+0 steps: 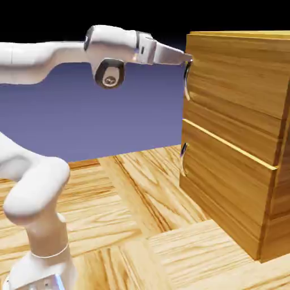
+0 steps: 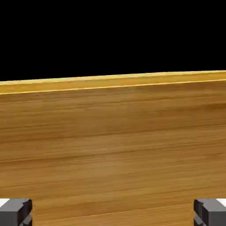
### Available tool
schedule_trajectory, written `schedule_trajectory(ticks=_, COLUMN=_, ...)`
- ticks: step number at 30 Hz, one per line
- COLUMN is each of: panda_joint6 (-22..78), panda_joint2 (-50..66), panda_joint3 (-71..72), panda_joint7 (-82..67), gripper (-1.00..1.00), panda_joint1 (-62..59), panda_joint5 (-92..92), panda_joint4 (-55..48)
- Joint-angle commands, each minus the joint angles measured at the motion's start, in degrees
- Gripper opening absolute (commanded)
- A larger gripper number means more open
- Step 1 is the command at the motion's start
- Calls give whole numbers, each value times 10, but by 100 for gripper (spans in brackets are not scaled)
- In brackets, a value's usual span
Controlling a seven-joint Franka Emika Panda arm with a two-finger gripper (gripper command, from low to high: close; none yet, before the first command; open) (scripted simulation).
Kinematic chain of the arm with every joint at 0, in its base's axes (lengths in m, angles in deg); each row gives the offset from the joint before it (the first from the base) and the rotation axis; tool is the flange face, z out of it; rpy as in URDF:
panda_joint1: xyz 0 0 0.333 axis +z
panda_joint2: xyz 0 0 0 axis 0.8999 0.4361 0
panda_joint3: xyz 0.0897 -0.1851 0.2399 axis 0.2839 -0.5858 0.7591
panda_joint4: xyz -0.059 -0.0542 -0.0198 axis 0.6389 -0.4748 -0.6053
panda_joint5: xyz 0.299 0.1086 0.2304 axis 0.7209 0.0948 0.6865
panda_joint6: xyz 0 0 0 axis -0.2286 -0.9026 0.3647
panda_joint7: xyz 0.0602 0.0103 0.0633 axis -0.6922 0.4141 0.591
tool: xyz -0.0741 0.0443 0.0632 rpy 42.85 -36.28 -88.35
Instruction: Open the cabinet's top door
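Observation:
The cabinet (image 1: 280, 192) of golden-brown wood stands at the exterior view's right. Its top door (image 1: 238, 73) is the upper front panel, flush with the cabinet front, with a dark curved handle (image 1: 186, 79) at its near edge. My gripper (image 1: 189, 58) reaches level to the handle's upper end, its tips right at the door's edge. In the hand view the top door (image 2: 114, 145) fills the lower half, with its lighter top edge above. The two grey fingertips (image 2: 15, 212) sit wide apart in the bottom corners, so the gripper (image 2: 113, 214) is open. No handle shows between them.
Below the top door is the lower panel (image 1: 226, 175) with its own dark handle (image 1: 183, 158). The wooden floor (image 1: 141, 226) stretches in front of the cabinet. My arm's base and elbow (image 1: 34, 192) rise at the lower left.

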Motion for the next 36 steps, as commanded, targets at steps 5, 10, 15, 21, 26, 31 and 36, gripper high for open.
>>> schedule_trajectory(ticks=5, panda_joint6=-3, panda_joint2=-42, panda_joint3=83, panda_joint7=-49, gripper=100, panda_joint1=-72, panda_joint5=125, panda_joint4=-49)
schedule_trajectory(ticks=10, panda_joint6=-7, panda_joint2=-83, panda_joint3=167, panda_joint7=-98, gripper=100, panda_joint1=-143, panda_joint5=249, panda_joint4=-97)
schedule_trajectory(ticks=15, panda_joint6=-10, panda_joint2=-125, panda_joint3=250, panda_joint7=-147, gripper=100, panda_joint1=-215, panda_joint5=374, panda_joint4=-146)
schedule_trajectory(ticks=21, panda_joint6=-14, panda_joint2=-175, panda_joint3=350, panda_joint7=-206, gripper=100, panda_joint1=-301, panda_joint5=523, panda_joint4=-204)
schedule_trajectory(ticks=26, panda_joint6=-13, panda_joint2=-201, panda_joint3=405, panda_joint7=-232, gripper=100, panda_joint1=-366, panda_joint5=600, panda_joint4=-252)
schedule_trajectory(ticks=31, panda_joint6=0, panda_joint2=-207, panda_joint3=420, panda_joint7=-224, gripper=-100, panda_joint1=-437, panda_joint5=605, panda_joint4=-312)
schedule_trajectory(ticks=36, panda_joint6=80, panda_joint2=-254, panda_joint3=366, panda_joint7=-290, gripper=-100, panda_joint1=-374, panda_joint5=693, panda_joint4=-231)
